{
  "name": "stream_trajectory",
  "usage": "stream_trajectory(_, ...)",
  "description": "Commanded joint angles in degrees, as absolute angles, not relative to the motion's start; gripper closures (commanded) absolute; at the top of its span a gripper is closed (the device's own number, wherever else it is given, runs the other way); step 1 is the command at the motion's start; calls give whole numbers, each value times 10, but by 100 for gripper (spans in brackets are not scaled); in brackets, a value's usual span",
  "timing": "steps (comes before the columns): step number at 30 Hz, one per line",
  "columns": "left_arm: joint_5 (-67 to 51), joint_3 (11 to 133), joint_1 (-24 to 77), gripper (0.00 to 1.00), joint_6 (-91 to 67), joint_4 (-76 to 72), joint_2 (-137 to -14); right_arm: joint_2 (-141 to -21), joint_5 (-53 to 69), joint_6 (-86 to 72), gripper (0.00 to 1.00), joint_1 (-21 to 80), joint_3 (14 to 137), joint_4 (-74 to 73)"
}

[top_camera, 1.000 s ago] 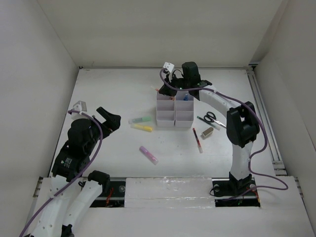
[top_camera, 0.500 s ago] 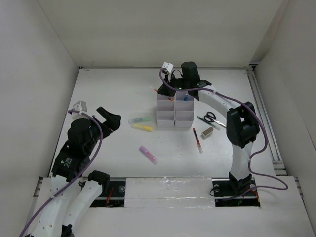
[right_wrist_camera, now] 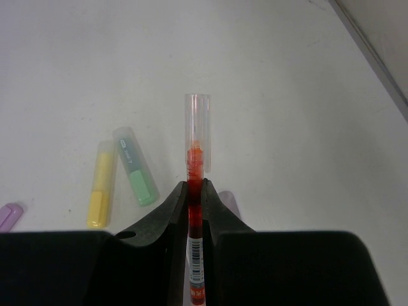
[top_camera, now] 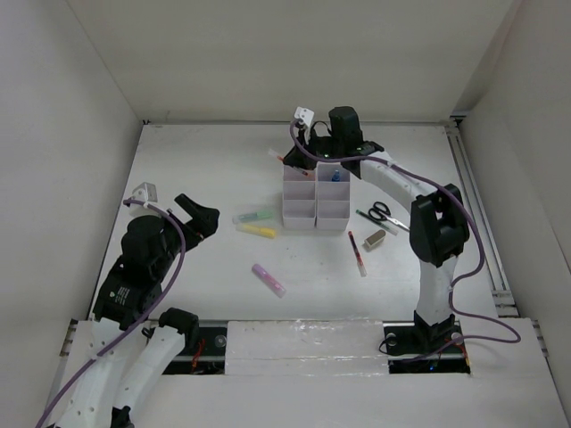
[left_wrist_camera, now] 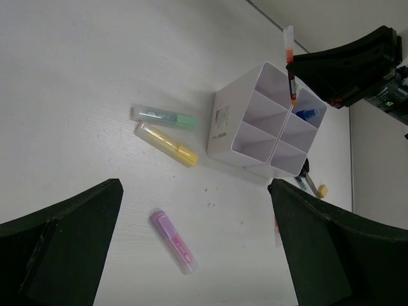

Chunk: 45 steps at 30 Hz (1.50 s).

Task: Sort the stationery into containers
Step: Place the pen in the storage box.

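Holding orange-red marker tilted well over over far cells of white organiser: right end effector clamped on barrel, so marker can drop in. Lower end at divider betw. far cells; in or above, can't tell. Blue piece sits in far-right cell. Left end effector fingers wide apart, holding nothing, parked left, out of right arm's way, near green highlighter, yellow highlighter, pink highlighter on tabletop: prob. its next picks.
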<state>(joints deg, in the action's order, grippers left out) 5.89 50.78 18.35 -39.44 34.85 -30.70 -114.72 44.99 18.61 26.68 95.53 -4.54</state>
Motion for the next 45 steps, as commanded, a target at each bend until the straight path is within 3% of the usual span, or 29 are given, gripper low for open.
stream_trajectory(1, 48, 501, 182, 0, -385, 321, -302, -1141, 475, 205, 100, 258, 979, -28)
stream_trajectory(28, 21, 501, 182, 0, -369, 305, -290, -1209, 490, 259, 100, 242, 1033, -91)
stream_trajectory(30, 21, 501, 182, 0, -369, 305, -290, -1209, 490, 259, 96, 242, 1027, -91)
stream_trajectory(34, 16, 501, 182, 0, -364, 305, -290, -1203, 490, 259, 79, 242, 1016, -84)
stream_trajectory(40, 16, 501, 182, 0, -364, 305, -290, -1203, 485, 259, 75, 236, 1005, -79)
stream_trajectory(45, 16, 501, 182, 0, -364, 305, -290, -1185, 485, 247, 66, 236, 989, -67)
